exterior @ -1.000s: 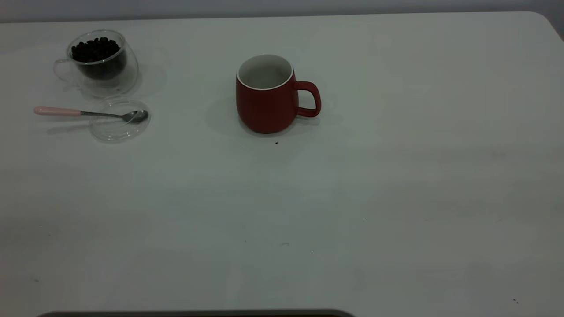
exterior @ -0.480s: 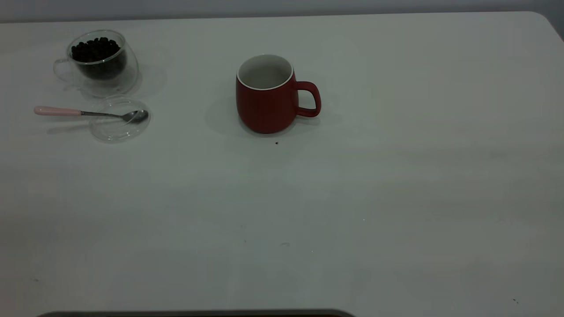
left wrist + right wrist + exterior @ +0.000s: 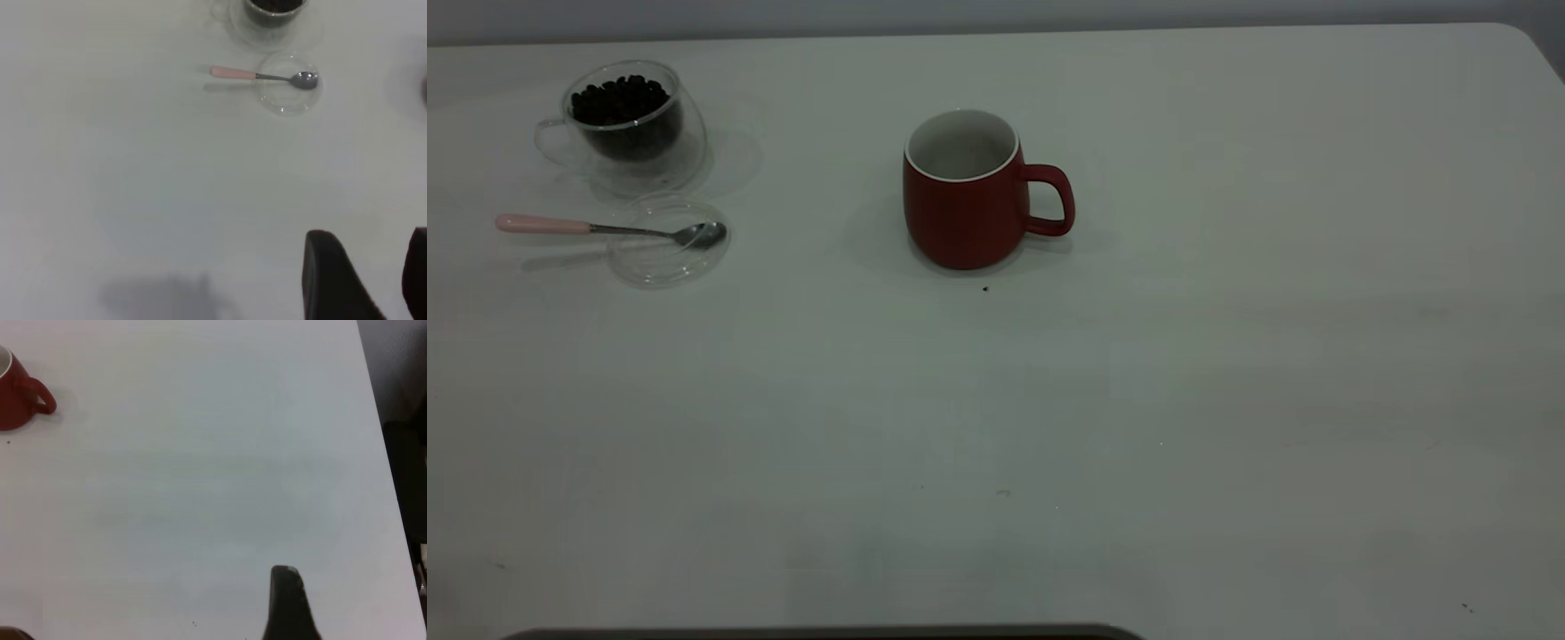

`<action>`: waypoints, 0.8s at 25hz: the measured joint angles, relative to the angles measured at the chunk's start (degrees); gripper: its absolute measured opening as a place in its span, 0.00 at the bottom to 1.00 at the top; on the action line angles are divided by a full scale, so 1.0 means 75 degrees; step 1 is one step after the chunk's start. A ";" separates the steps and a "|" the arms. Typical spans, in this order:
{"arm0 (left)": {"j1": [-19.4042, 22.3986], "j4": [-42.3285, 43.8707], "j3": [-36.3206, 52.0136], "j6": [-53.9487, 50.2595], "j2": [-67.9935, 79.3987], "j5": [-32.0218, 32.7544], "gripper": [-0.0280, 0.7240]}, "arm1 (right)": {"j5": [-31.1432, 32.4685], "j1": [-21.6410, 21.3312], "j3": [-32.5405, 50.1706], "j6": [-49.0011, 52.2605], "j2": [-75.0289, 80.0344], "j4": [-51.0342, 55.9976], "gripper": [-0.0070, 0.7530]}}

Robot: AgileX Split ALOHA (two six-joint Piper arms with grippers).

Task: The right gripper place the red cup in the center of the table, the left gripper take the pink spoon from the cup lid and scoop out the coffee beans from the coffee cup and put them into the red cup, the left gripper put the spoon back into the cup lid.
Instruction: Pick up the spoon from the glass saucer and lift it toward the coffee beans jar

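The red cup point(image 3: 963, 191) stands mid-counter point(image 3: 1227, 356), nearer the far edge. Only the left wrist view shows the left hand point(image 3: 363, 283), open and empty, well apart from the pink spoon point(image 3: 263, 75).

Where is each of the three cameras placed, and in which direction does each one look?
Exterior view: above the table, looking down at the red cup, coffee cup, cup lid and pink spoon; no arm shows.
Left wrist view: high on the left arm, facing spoon and lid; the left gripper shows, fingers apart.
Right wrist view: on the right arm, facing bare table; one finger of the right gripper shows.
Shared: exterior and right wrist views both show the red cup.
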 joint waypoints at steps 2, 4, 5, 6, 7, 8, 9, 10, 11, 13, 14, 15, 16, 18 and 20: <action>0.0000 -0.0137 -0.0224 -0.0098 0.1096 -0.0578 0.48 | 0.0000 0.0000 0.0000 0.0000 0.0000 0.0000 0.71; 0.0000 -0.0399 -0.0538 -0.0148 0.2311 -0.0977 0.48 | 0.0000 0.0000 0.0000 0.0000 0.0000 0.0000 0.71; 0.0010 -0.0439 -0.0742 -0.0141 0.2910 -0.1086 0.48 | 0.0000 0.0000 0.0000 0.0000 0.0000 0.0000 0.71; 0.0060 -0.0478 -0.0966 -0.0122 0.3398 -0.1154 0.48 | 0.0000 0.0000 0.0000 0.0000 0.0000 0.0000 0.71; 0.0150 -0.0513 -0.1209 -0.0108 0.3960 -0.1238 0.48 | 0.0000 0.0000 0.0000 0.0000 0.0000 0.0000 0.71; 0.0248 -0.0550 -0.1425 -0.0099 0.4496 -0.1312 0.48 | 0.0000 0.0000 0.0000 0.0000 0.0000 0.0000 0.71; 0.0390 -0.0592 -0.1688 -0.0091 0.4928 -0.1386 0.48 | 0.0000 0.0000 0.0000 0.0000 0.0000 0.0000 0.71; 0.0553 -0.0658 -0.1968 -0.0083 0.5419 -0.1456 0.48 | 0.0000 0.0000 0.0000 0.0000 0.0000 0.0000 0.71; 0.0697 -0.0720 -0.2203 -0.0055 0.5884 -0.1471 0.48 | 0.0000 0.0000 0.0000 0.0000 0.0000 0.0000 0.71; 0.1047 -0.0852 -0.2768 0.0141 0.6696 -0.1486 0.48 | 0.0000 0.0000 0.0000 0.0000 0.0000 0.0000 0.71; 0.1237 -0.0969 -0.3051 0.0314 0.7125 -0.1458 0.48 | 0.0000 0.0000 0.0000 0.0000 0.0000 0.0000 0.71; 0.1404 -0.1112 -0.3299 0.0484 0.7553 -0.1399 0.48 | 0.0000 0.0000 0.0000 0.0000 0.0000 0.0000 0.71; 0.1613 -0.1253 -0.3599 0.0715 0.7912 -0.1301 0.48 | 0.0000 0.0000 0.0000 0.0000 0.0000 0.0000 0.71; 0.2015 -0.1660 -0.4184 0.1326 0.8771 -0.1017 0.48 | 0.0000 0.0000 0.0000 0.0000 0.0000 0.0000 0.71; 0.2438 -0.2076 -0.4856 0.2111 0.9531 -0.0572 0.48 | 0.0000 0.0000 0.0000 0.0000 0.0000 0.0000 0.71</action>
